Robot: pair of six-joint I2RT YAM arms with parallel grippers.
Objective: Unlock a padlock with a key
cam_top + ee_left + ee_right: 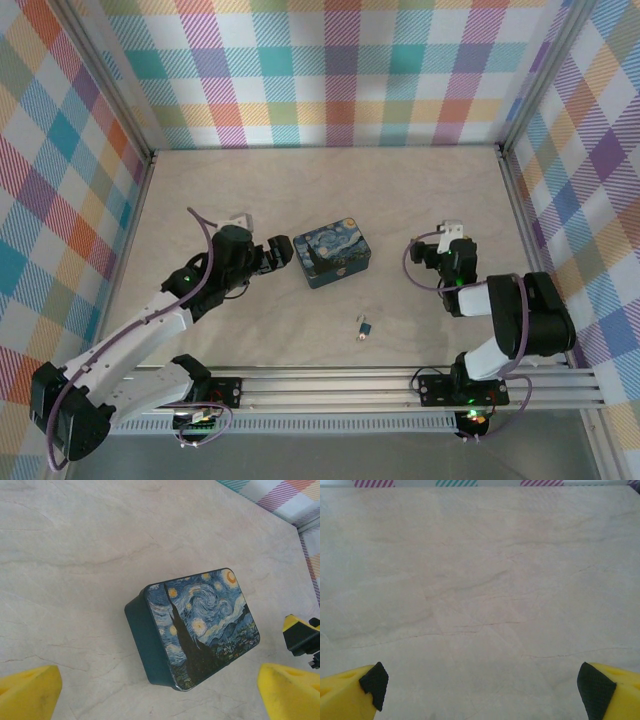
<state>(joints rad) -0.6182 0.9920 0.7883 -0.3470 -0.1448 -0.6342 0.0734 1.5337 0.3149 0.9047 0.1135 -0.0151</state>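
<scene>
A tiny blue padlock (363, 327) with a silvery shackle lies on the pale, veined table (220, 180), near side of a rounded night-sky tin (332, 256), while the left gripper (283, 253) and right gripper (484, 682) gape wide, empty.

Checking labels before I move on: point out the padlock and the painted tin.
padlock (364, 325), top external view, on its blue body.
painted tin (200, 625), left wrist view, on the middle of its lid.
</scene>
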